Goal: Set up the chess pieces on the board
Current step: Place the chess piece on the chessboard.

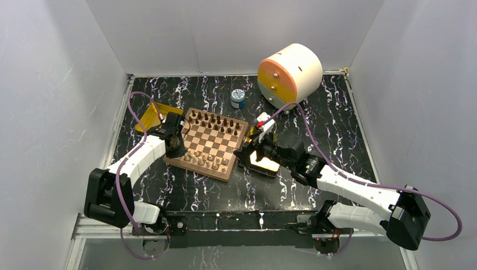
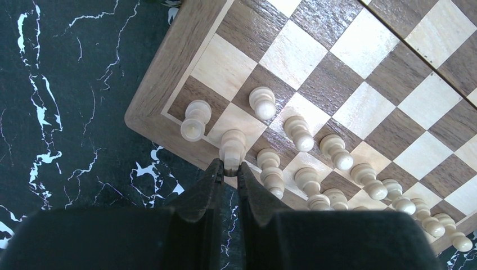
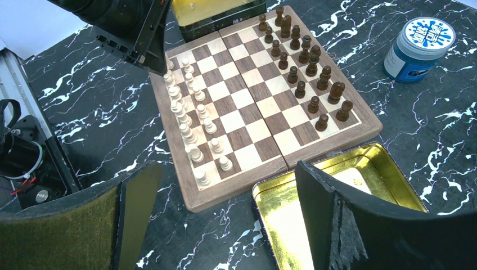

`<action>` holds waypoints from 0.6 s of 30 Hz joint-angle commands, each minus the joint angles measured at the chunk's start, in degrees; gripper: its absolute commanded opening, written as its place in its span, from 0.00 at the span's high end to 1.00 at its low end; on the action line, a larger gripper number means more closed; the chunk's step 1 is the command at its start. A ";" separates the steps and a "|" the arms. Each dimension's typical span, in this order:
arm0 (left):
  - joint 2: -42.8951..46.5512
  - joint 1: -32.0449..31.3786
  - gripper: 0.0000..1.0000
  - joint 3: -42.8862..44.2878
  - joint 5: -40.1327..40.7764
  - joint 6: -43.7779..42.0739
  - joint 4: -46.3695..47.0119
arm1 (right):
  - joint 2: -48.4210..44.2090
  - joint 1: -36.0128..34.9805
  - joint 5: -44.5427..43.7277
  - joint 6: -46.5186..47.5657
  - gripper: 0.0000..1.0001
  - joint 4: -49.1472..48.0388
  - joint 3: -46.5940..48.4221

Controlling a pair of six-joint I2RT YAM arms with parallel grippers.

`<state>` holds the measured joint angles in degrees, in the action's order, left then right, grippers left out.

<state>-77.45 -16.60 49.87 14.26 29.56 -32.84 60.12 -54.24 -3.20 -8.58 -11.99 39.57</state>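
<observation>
Board: the checkered wooden board (image 1: 212,140) lies at the centre of the top view, turned slightly askew on the desk (image 1: 337,129), which is black with white marbling.
Pale pieces: the pale pieces (image 1: 205,159) fill the two rows along the board's lower edge in the top view.
Dark pieces: the dark pieces (image 1: 216,121) fill the two rows along its upper edge.
Held piece: one pale piece (image 2: 232,147) sits over a light square of the outermost row, just beside the corner piece. I cannot tell whether it rests on the square or is lifted off it.
Left gripper: the left gripper (image 2: 228,169) is at the board's lower-left corner in the top view, with its fingers clamped on that pale piece.
Right gripper: the right gripper (image 3: 225,169) is held right of the board, jaws wide apart and holding nothing.
Gold tray: a shiny gold tray (image 3: 337,160) lies touching or just beside the board's right edge, below the right gripper.
Second tray: a second gold tray (image 1: 149,115) lies at the board's upper-left corner.
Jar: a jar (image 1: 238,98) with a blue and white lid stands just above the board.
Drum: a white drum (image 1: 289,73) with an orange and yellow face lies at the upper right.
</observation>
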 commanded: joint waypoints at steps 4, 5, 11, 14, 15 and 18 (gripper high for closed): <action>-0.07 0.19 0.97 0.03 1.48 -0.30 0.65 | -0.90 -0.04 0.04 0.76 0.01 -2.34 1.47; -0.07 0.22 0.97 0.04 1.41 -0.29 0.65 | -0.96 -0.06 0.04 0.76 0.01 -2.33 1.47; 0.11 0.19 0.92 0.05 1.23 -0.29 0.51 | -0.81 -0.07 -0.05 1.01 0.01 -2.43 1.64; 0.02 0.23 0.88 0.33 0.86 -0.29 0.08 | -0.88 -0.10 -0.14 1.02 0.01 -2.43 1.58; 0.00 0.21 0.87 0.50 0.90 -0.41 -0.20 | -0.91 -0.04 -0.12 1.02 0.01 -2.43 1.56; 0.02 0.20 0.83 1.49 1.53 -0.47 -1.51 | -0.91 -0.16 0.14 0.77 0.01 -2.51 1.39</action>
<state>-77.58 -16.60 49.87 14.35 29.36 -32.23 60.12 -54.24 -3.22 -8.58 -11.99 39.57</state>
